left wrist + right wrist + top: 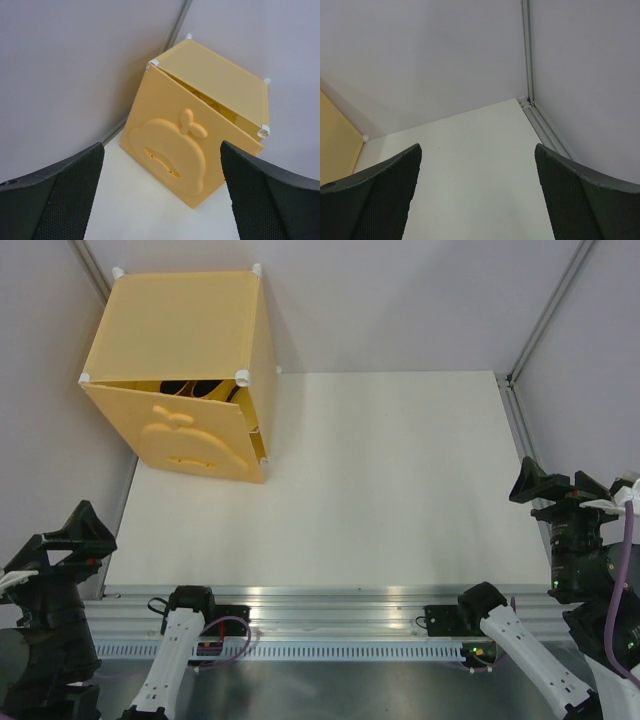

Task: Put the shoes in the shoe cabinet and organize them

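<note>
Cabinet [180, 330] — yellow-orange translucent cube, apple-embossed door [195, 440] ajar — left end effector [161, 146] and right end effector [477, 147] spread, empty.

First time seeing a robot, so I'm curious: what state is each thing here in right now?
Shoe cabinet: standing upright.
Cabinet door: ajar, gap along its top.
Shoes: barely seen, dark shapes inside the gap.
Left tool: open, empty.
Right tool: open, empty.

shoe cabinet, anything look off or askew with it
The shoe cabinet has its door ajar: a gap runs along the top edge, dark shapes showing inside. It sits about square to the table edges. No damage shows.
</note>
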`<action>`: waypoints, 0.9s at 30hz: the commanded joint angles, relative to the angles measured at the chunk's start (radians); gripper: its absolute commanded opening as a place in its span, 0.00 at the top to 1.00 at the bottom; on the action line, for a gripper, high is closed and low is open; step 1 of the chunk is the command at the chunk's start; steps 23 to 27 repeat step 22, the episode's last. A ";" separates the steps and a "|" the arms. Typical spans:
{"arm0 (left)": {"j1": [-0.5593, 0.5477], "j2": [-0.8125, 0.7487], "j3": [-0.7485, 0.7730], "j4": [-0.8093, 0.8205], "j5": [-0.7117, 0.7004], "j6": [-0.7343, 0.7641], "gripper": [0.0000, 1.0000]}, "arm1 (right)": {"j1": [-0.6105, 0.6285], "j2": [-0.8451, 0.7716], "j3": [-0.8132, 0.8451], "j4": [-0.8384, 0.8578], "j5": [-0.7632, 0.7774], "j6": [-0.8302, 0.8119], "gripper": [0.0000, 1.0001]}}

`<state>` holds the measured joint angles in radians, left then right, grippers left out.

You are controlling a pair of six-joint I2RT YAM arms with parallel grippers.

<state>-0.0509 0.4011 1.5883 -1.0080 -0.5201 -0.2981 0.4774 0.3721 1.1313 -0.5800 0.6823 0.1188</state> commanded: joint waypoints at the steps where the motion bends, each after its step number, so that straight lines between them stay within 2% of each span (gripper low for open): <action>1: -0.010 0.004 0.035 -0.017 -0.090 -0.012 0.00 | -0.003 -0.028 -0.013 0.055 0.025 -0.037 0.02; 6: -0.021 0.004 0.044 -0.015 -0.127 -0.022 0.00 | -0.003 -0.033 -0.024 0.074 0.025 -0.042 0.02; 27: -0.027 -0.004 0.007 0.003 -0.124 -0.024 0.00 | -0.003 -0.042 -0.051 0.089 -0.020 -0.027 0.02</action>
